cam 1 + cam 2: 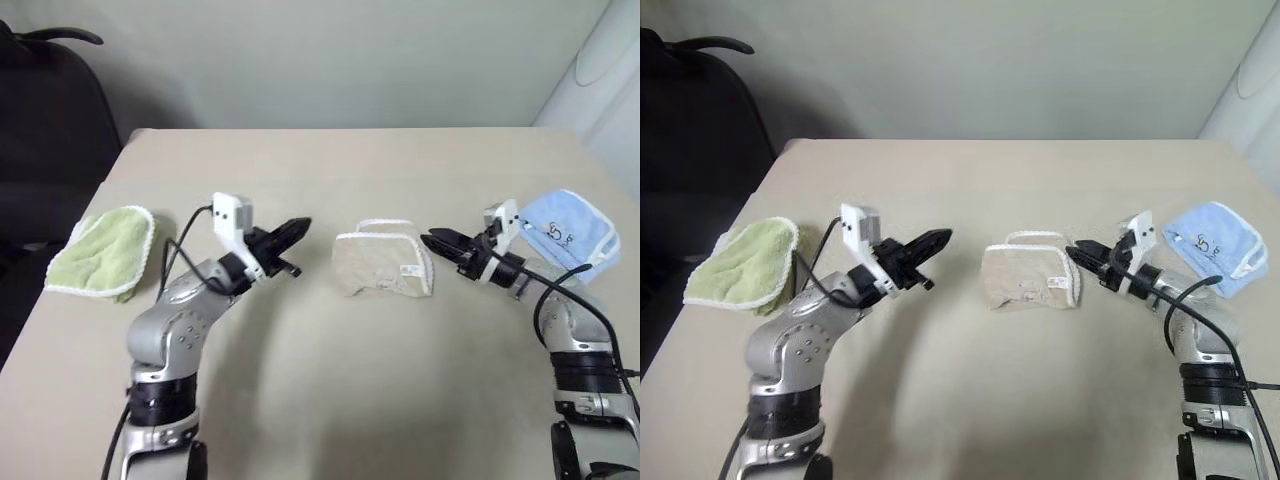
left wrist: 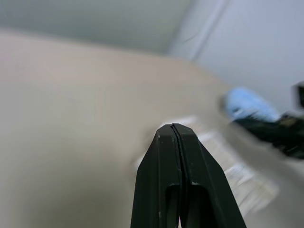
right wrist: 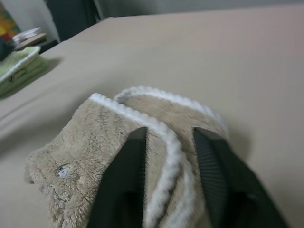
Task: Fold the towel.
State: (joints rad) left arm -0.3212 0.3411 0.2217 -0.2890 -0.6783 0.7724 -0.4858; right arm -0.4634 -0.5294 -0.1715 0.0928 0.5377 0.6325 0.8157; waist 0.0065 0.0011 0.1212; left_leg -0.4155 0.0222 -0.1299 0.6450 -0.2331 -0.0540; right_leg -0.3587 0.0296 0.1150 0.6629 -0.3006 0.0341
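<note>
I see the towel lying folded into a small bundle mid-worktop, between my two arms. My left end effector sits at its nine o'clock, clenched on nothing and apart from the cloth. My right end effector is at its three o'clock, fingers parted either side of the white corded edge, released rather than pinching. I judge the terry light, soft and floppy, so it will sag; I'd grip the firmer corded edging near a corner.
</note>
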